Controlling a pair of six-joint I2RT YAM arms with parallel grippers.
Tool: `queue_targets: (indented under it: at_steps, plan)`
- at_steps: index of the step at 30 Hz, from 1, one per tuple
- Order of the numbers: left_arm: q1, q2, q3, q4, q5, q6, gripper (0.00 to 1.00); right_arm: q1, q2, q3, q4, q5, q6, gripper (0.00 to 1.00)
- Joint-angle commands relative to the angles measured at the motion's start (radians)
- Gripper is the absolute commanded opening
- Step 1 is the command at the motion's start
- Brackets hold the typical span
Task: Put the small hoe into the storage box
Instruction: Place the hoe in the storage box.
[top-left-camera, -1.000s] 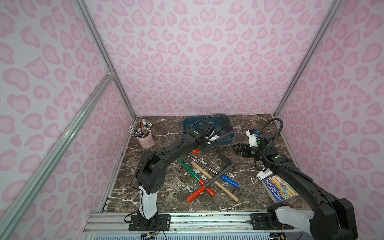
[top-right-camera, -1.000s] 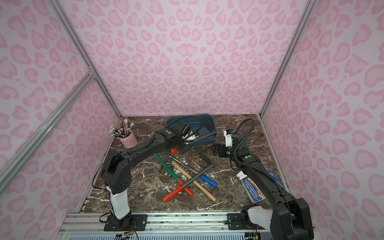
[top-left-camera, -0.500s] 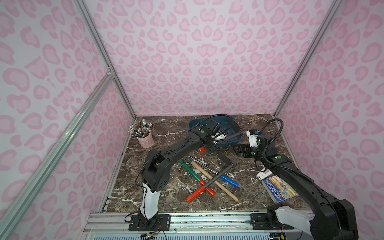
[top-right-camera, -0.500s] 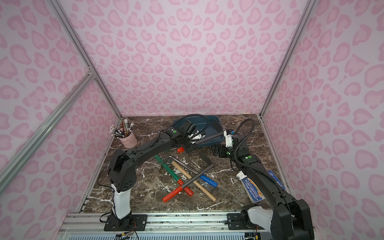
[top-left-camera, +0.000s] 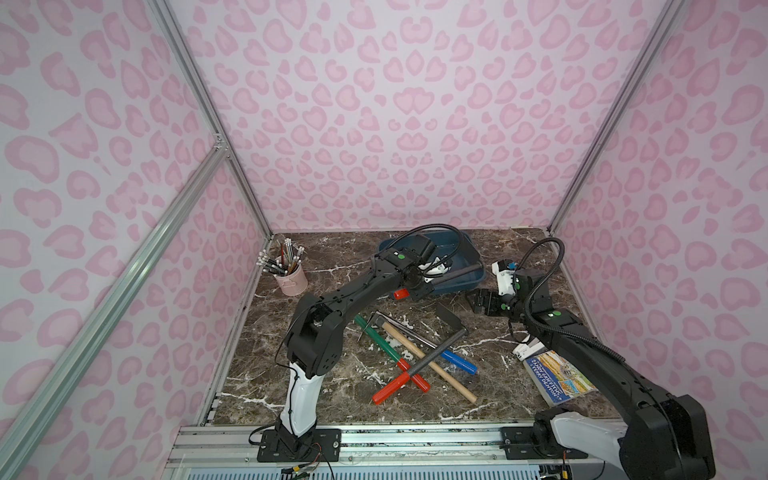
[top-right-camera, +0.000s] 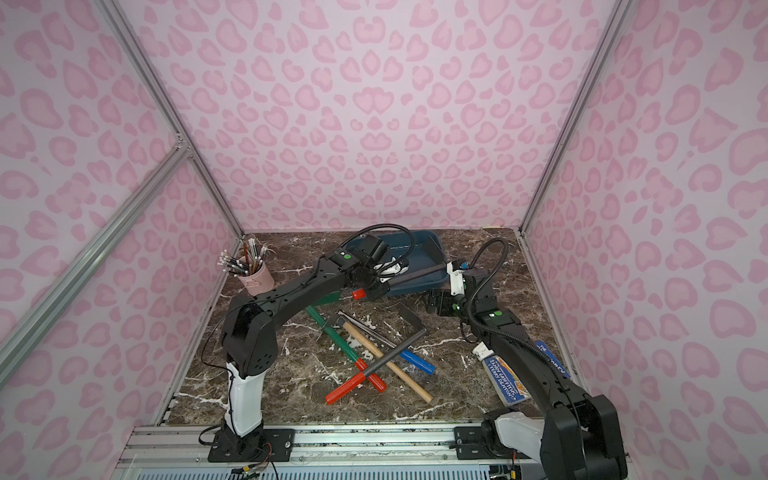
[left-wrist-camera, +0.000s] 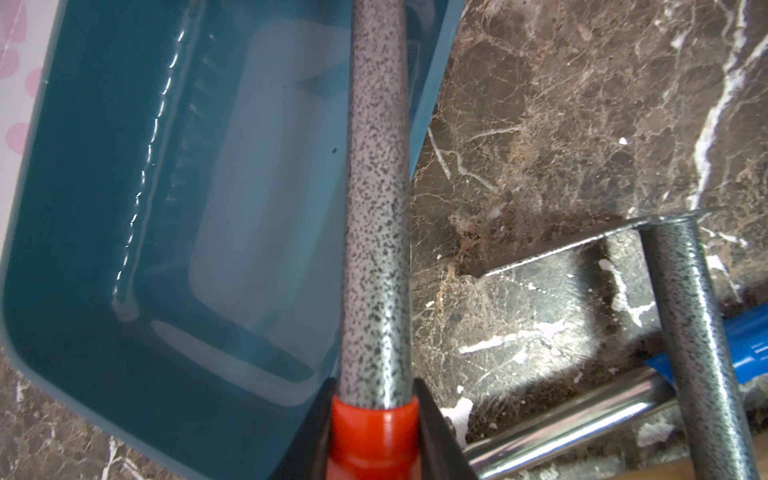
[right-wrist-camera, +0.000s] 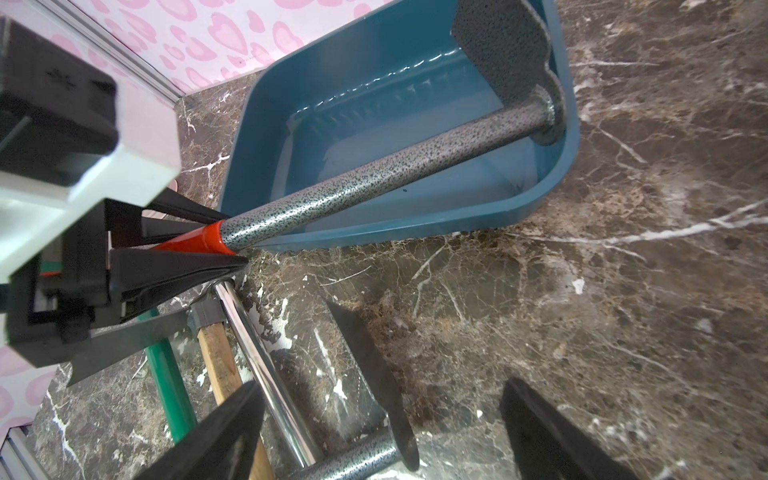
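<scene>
As far as I can see from here, the left gripper (left-wrist-camera: 374, 386) has its jaws clamped on the hoe (right-wrist-camera: 374, 174), pinching the red grip right where it meets the speckled grey shaft. From that pinch the shaft runs straight out past the fingertips, slanting across the open box (right-wrist-camera: 395, 232). The flat blade sits at the far end, by the box's far corner. Whether it touches wall or floor I cannot tell. The rest of the red grip pokes out behind the jaws, outside the box, above the table (top-left-camera: 332, 399).

In both top views the box sits at the back of the table, just right of the frame's centre. The hoe lies along its lower edge and the gripper is at its lower left.

The right gripper (right-wrist-camera: 382, 384) hangs spread wide, holding nothing, just right of the box and apart from the hoe.

Below the frame's centre lies a heap of tools (top-left-camera: 376, 340), a second hoe (top-left-camera: 449, 320) among them. A cup (top-left-camera: 293, 281) of pencils stands left of centre, and a book (top-left-camera: 557, 376) lies at the lower right.
</scene>
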Motion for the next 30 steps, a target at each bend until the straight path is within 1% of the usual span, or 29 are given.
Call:
queue_targets:
  at_steps: [1, 8, 11, 17, 26, 30]
  plan:
    - [0.004, 0.004, 0.013, 0.093, 0.060, 0.047, 0.04, 0.001, 0.007, 0.008, 0.038, 0.003, 0.008, 0.93]
    - [0.025, 0.026, 0.026, 0.098, 0.100, 0.093, 0.04, 0.001, 0.010, 0.009, 0.039, 0.001, 0.010, 0.94]
    - [0.029, 0.041, 0.044, 0.095, 0.099, 0.098, 0.04, 0.001, 0.013, 0.010, 0.038, 0.003, 0.007, 0.93]
    - [0.024, 0.059, 0.056, 0.075, 0.123, 0.075, 0.04, 0.001, 0.021, 0.013, 0.038, 0.009, 0.006, 0.93]
    - [0.003, 0.048, 0.025, 0.067, 0.148, 0.037, 0.04, 0.001, 0.030, 0.011, 0.039, 0.004, 0.006, 0.93]
    - [0.001, 0.054, 0.028, 0.072, 0.147, 0.042, 0.04, 0.001, 0.032, 0.010, 0.038, 0.005, 0.005, 0.93]
